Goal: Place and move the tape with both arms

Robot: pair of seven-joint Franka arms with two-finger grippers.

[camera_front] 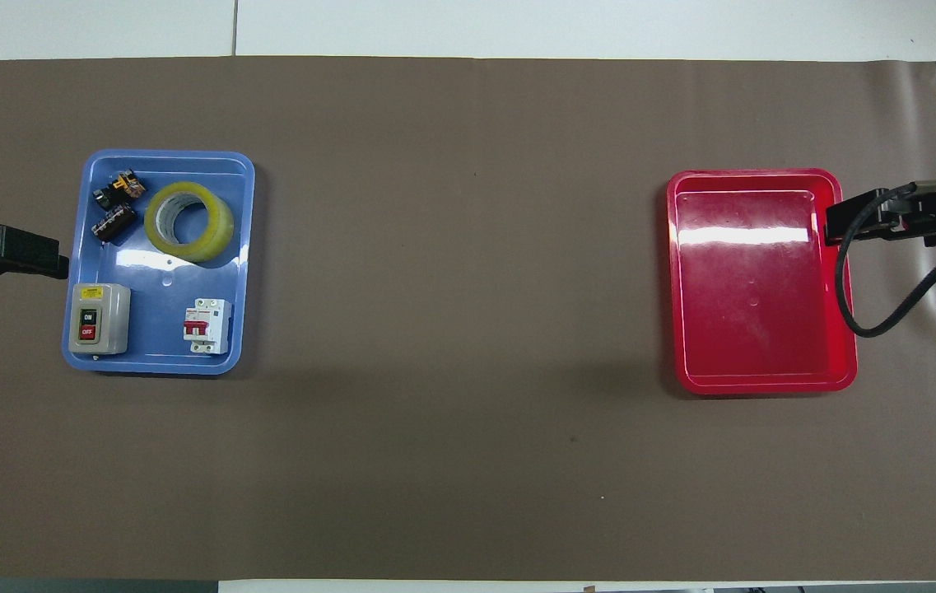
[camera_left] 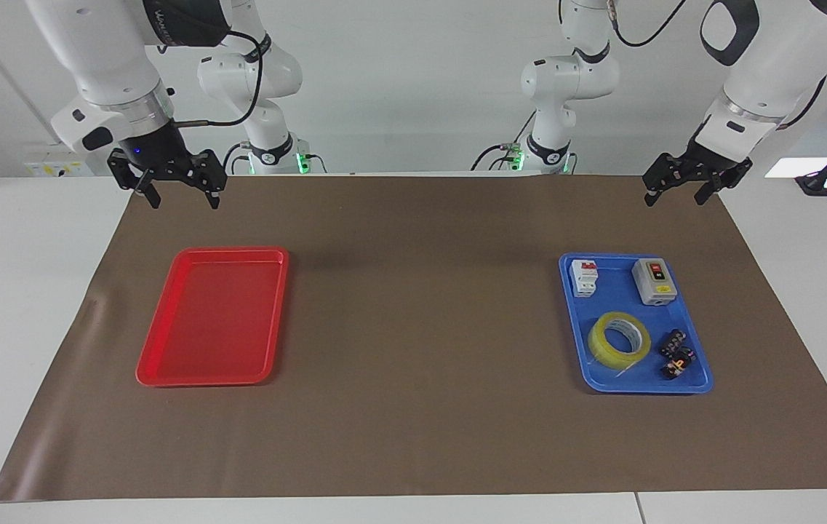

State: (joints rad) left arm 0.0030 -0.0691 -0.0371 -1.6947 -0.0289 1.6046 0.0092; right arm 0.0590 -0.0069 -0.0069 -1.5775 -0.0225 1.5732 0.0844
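The yellow tape roll point(camera_left: 619, 340) lies flat in the blue tray point(camera_left: 646, 388), in the half farther from the robots; it also shows in the overhead view point(camera_front: 188, 221). My left gripper point(camera_left: 676, 199) hangs open and empty in the air over the brown mat's edge, beside the blue tray point(camera_front: 163, 366), apart from the tape. In the overhead view the left gripper point(camera_front: 31, 251) shows at the view's edge. My right gripper point(camera_left: 185, 204) hangs open and empty over the mat by the red tray point(camera_left: 209, 378); it also shows in the overhead view point(camera_front: 834, 224).
The blue tray also holds a grey on/off switch box point(camera_front: 99, 317), a white-and-red switch block point(camera_front: 207, 325) and small black parts point(camera_front: 114, 214). The red tray point(camera_front: 764, 385) is empty. A brown mat point(camera_front: 468, 329) covers the table.
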